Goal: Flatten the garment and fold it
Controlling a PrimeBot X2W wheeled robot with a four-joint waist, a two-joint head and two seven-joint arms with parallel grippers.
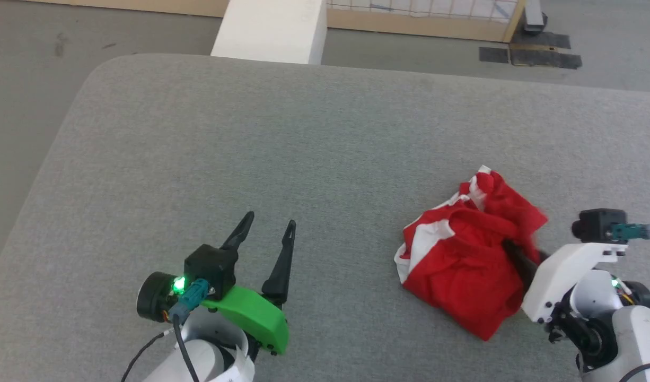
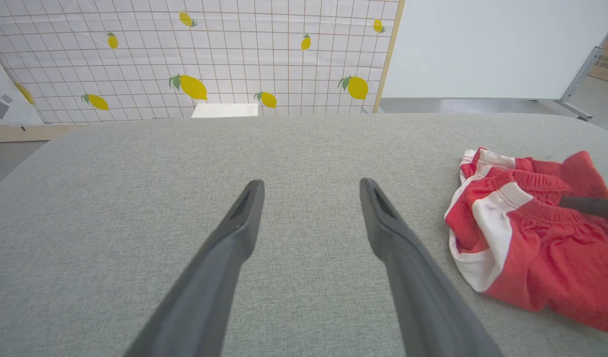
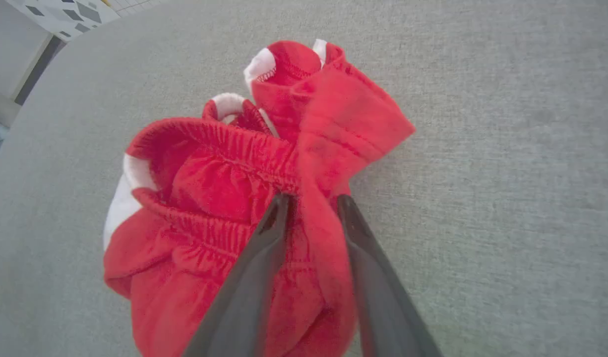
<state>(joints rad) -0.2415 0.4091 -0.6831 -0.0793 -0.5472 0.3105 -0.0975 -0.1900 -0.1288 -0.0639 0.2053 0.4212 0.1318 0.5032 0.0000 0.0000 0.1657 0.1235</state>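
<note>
1. To the right of the left pincer (image 1: 270, 219), and well apart from it, the bright red jersey shorts with white side stripes (image 1: 463, 265) lie bunched in a heap on the grey fabric-covered bench (image 1: 304, 132).
2. That left pincer gapes as wide as it goes, with nothing between its dark fingers and bare bench ahead. It looks parked there, ready to take an edge once one is offered.
3. On the heap's side farthest from the left pincer, the right pincer (image 3: 313, 197) reaches in. Its fingers stand a narrow way apart with a raised fold of red cloth between them, just beside the gathered waistband. Whether they press that fold or merely flank it, I cannot tell.
4. A hold beside the waistband makes sense. It is the firmest edge from which to draw the shorts out flat.
5. The heap's long axis runs away from the robot, roughly along the line of the left pincer's fingers. A white stripe faces that pincer, the waistband loop opens upward, and a hemmed end points to the far side. The shorts' true length cannot be read while they are crumpled.
</note>
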